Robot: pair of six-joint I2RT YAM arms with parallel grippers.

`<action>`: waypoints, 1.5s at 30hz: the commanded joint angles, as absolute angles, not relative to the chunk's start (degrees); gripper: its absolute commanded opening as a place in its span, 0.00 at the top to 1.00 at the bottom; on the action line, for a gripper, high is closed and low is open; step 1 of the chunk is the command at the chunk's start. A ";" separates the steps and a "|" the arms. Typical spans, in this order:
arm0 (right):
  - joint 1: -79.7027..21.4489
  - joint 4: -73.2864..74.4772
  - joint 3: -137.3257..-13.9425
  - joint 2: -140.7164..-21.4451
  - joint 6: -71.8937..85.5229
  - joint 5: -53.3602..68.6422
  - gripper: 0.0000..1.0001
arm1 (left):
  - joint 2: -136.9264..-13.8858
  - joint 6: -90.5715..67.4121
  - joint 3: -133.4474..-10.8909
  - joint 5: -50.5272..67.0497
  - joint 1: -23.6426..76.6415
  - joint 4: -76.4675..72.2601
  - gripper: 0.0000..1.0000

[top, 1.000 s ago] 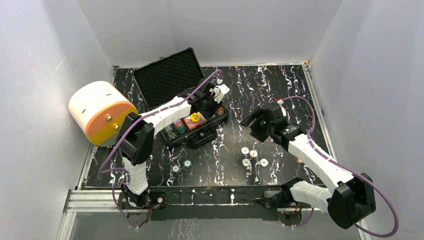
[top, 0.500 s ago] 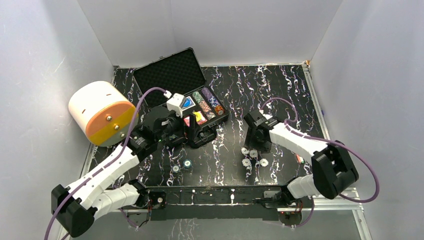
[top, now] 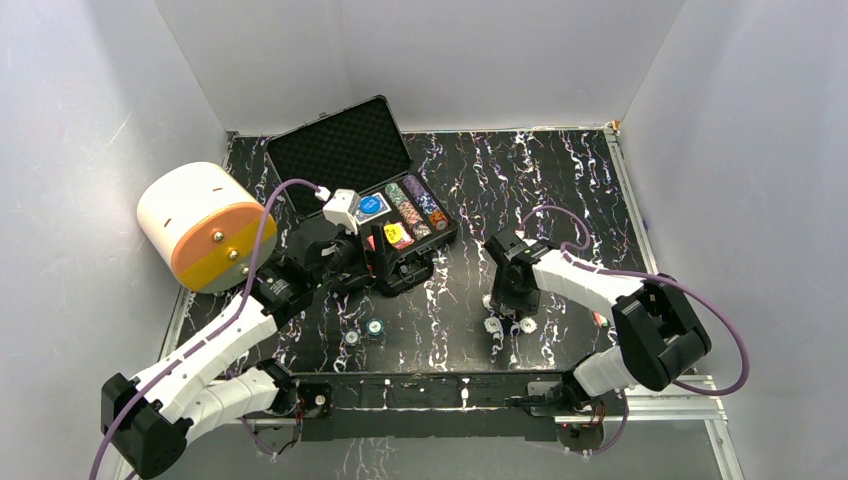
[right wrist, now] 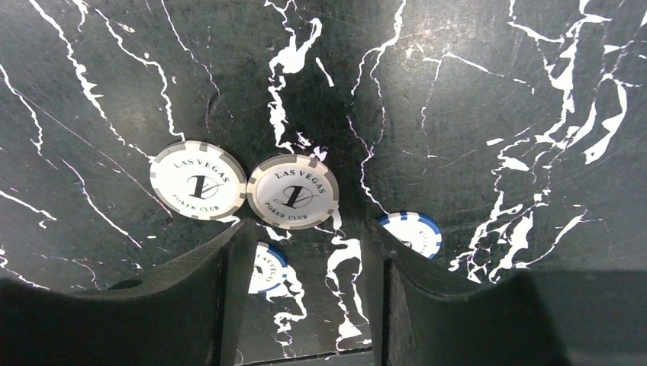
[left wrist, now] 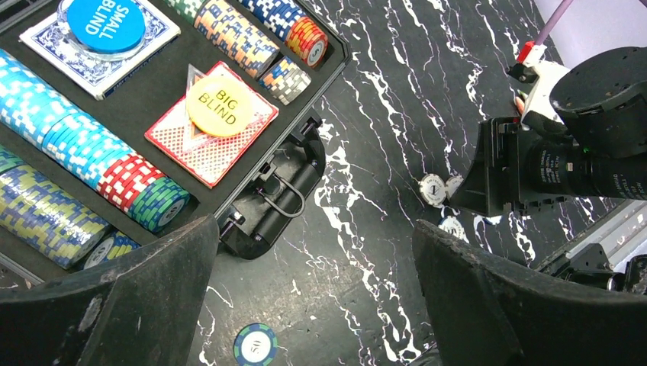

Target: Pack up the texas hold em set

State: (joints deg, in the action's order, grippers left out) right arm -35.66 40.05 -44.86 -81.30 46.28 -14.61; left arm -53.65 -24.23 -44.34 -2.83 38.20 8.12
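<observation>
On the marbled table [top: 560, 190], right jaws gape empty over white chips [right wrist: 292, 191]; left jaws gape empty near the case [left wrist: 152, 84].

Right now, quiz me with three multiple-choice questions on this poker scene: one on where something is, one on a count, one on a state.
1. In the case, where is the yellow button?
A. on the lid
B. on the red deck
C. under that deck

2. How many chips show in the right wrist view?
A. two
B. seven
C. four

3. The case is
A. open
B. shut and latched
C. upside down

Answers:
1 B, the button marked Big Blind lies on top of the red deck.
2 C, two grey-white ones lie side by side and two blue-edged ones are half hidden.
3 A, the lid leans back and its foam shows.
</observation>
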 commanded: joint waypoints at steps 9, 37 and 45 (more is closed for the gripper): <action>-35.81 30.83 -41.24 -84.47 44.12 -16.16 0.39 | -54.71 -25.58 -44.80 -3.95 37.90 7.09 0.03; -39.01 33.25 -47.90 -79.01 43.59 -17.64 0.57 | -55.20 -26.54 -44.99 -4.92 37.94 7.40 0.03; -41.12 30.96 -49.79 -84.21 42.29 -17.89 0.54 | -55.28 -26.63 -44.98 -5.27 37.90 8.08 0.02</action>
